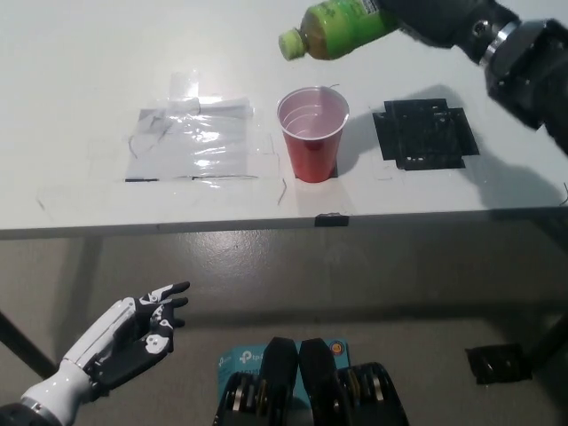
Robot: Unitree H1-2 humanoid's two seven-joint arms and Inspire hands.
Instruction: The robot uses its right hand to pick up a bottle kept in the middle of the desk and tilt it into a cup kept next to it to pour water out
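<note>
A green bottle (335, 27) with a light green cap hangs on its side above the white desk (80, 80), cap pointing left. My black right hand (432, 19) is shut on its base end at the top right. The cap sits above and a little left of the red cup (312, 133), well clear of its rim. The cup stands upright near the desk's front edge, and its inside looks pale. My white left hand (124, 337) rests open below the desk at the lower left.
A black square mat (424, 133) lies right of the cup. A patch of clear tape and plastic (195, 138) lies left of it. A black tape mark (329, 218) sits on the desk's front edge. A dark object (499, 362) lies on the floor at lower right.
</note>
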